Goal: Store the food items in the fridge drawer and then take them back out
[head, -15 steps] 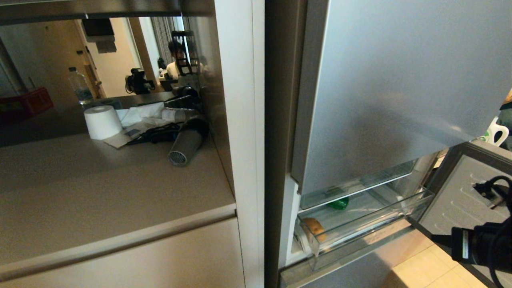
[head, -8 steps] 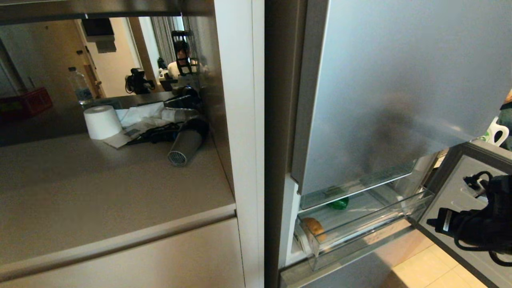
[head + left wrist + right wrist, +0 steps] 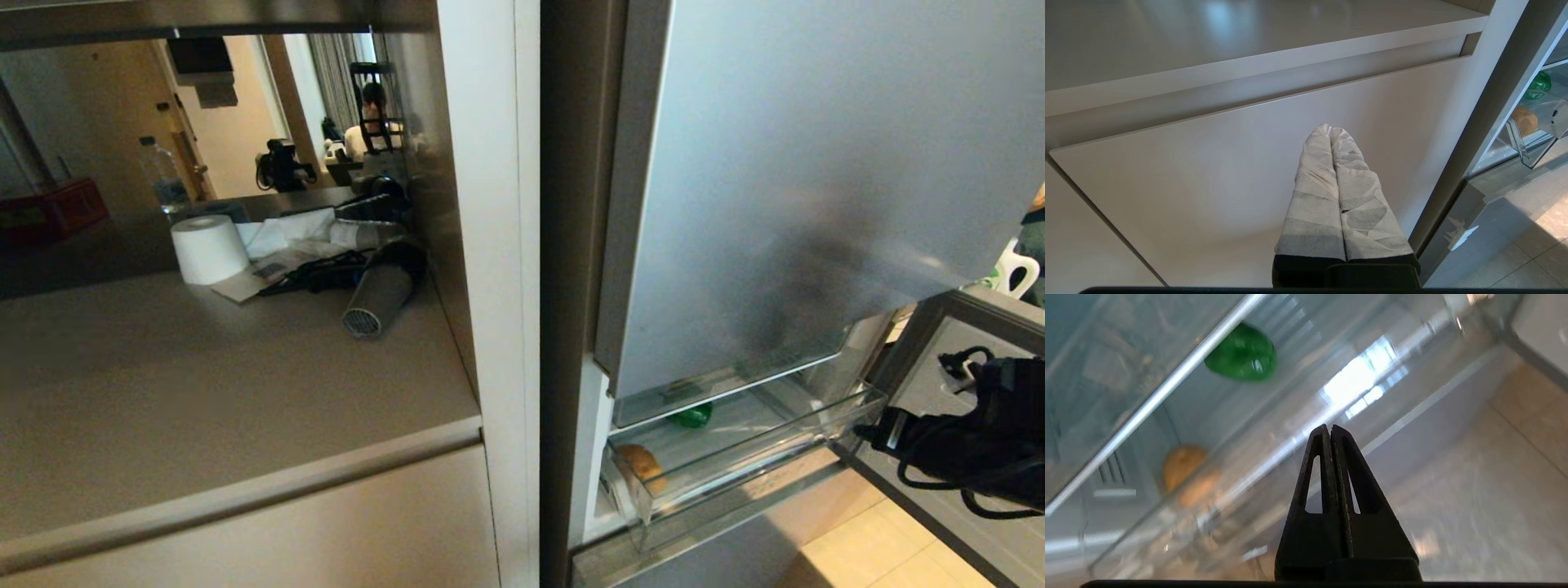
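My right gripper (image 3: 1329,430) is pressed together, empty, at the open drawer's (image 3: 849,420) outer end. Pepper (image 3: 1242,353) sits toward the drawer's back edge, potato (image 3: 1183,463) in the front corner. I should spread first, then dip over the clear wall.

The upper door (image 3: 816,188) hides most of the pepper (image 3: 692,416) in the head view. The drawer (image 3: 739,457) wall blurs the potato (image 3: 641,464). The right arm (image 3: 971,445) is cut off at the frame's edge, but its fingertips are in view.
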Tool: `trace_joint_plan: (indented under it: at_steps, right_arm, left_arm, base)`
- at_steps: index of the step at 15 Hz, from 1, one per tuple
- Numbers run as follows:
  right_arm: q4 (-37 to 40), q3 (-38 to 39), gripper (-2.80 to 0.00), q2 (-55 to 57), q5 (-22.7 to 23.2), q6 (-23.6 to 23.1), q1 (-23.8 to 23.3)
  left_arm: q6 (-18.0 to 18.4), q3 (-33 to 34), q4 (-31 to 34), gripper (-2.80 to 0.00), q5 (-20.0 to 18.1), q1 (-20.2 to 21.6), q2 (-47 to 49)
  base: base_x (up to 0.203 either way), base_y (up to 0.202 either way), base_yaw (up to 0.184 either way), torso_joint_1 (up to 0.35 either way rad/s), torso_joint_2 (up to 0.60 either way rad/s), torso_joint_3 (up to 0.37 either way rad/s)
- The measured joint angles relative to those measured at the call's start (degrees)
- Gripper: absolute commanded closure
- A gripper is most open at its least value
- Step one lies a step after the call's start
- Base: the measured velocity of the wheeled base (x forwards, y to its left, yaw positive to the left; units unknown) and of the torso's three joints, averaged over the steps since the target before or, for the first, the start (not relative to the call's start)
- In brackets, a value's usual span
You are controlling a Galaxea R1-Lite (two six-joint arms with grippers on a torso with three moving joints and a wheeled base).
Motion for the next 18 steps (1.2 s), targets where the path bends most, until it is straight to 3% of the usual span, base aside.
trace_joint_plan:
  at_steps: [5,14,18]
  right_arm:
    - [-10.96,-2.67,0.00,9.31,0.49,1.55,-0.17]
    - [-10.48,-10.43,0.00,15.93,2.42,4.66,-0.12]
    - [-4.88,-13.93,0.00,16.94,2.53,5.42,-0.04]
  left_arm:
    - [0.00,0.00,0.00,0.00,0.00,0.00,0.00]
    - [0.00,0.00,0.00,0.00,0.00,0.00,0.00]
    - [0.00,0.00,0.00,0.00,0.00,0.00,0.00]
  base:
    - [0.000,0.000,0.000,0.000,0.00,0.000]
    - [0.000,0.000,0.000,0.000,0.00,0.000]
    - [0.000,0.000,0.000,0.000,0.00,0.000]
